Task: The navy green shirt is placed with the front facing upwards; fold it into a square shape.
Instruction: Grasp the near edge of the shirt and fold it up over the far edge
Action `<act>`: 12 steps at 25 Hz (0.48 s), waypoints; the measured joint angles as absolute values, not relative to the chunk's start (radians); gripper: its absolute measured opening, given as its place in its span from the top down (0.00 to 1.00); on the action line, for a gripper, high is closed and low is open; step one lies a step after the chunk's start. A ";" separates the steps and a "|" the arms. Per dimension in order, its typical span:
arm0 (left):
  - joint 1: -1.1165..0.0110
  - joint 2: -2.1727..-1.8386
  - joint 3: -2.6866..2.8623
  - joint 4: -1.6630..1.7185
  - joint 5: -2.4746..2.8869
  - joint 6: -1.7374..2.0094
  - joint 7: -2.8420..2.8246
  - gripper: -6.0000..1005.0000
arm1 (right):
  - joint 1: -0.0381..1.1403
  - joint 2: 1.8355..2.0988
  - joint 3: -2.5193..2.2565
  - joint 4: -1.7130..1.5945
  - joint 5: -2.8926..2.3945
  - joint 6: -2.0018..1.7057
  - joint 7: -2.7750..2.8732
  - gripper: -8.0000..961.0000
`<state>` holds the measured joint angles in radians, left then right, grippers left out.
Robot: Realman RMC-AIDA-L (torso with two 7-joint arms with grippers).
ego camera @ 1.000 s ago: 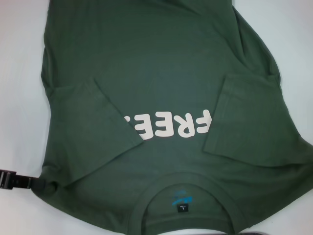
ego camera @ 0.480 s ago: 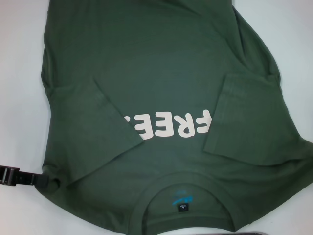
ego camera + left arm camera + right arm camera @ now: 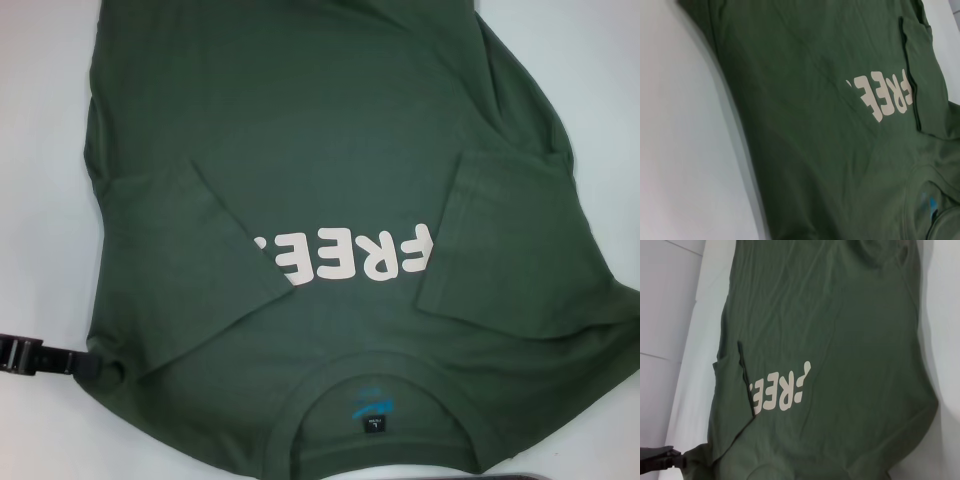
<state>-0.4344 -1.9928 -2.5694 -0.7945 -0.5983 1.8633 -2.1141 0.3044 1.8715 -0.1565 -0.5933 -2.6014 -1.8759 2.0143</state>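
White table carries everything. At its near left edge the left pincer touches the navy green shirt at the shoulder corner; grip unclear. Shirt runs lengthwise away, collar nearest.

- The navy green shirt is a dark olive-green T-shirt with short sleeves. It lies flat on a white surface, front side up.
- Cream block letters on the chest read "FREE"; they appear upside down in the head view, and the last letter is partly covered.
- Both sleeves are folded inward onto the chest, one on each side of the letters.
- The ribbed round collar is at the near edge, with a small dark label and a blue print inside.
- The cloth has soft wrinkles.
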 joint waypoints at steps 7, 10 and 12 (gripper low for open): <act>-0.465 -1.993 -2.569 -0.794 -0.598 1.849 -2.115 0.97 | 0.323 1.872 -0.156 -0.592 -2.590 -1.871 2.015 0.95; -0.486 -1.992 -2.570 -0.784 -0.598 1.835 -2.118 0.97 | 0.341 1.871 -0.157 -0.591 -2.581 -1.867 2.021 0.95; -0.500 -1.991 -2.575 -0.783 -0.598 1.830 -2.122 0.97 | 0.356 1.870 -0.156 -0.591 -2.572 -1.863 2.027 0.95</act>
<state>-0.4996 -1.9908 -2.5746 -0.7827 -0.5982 1.8298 -2.1218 0.3559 1.8700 -0.1565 -0.5912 -2.5718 -1.8632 2.0270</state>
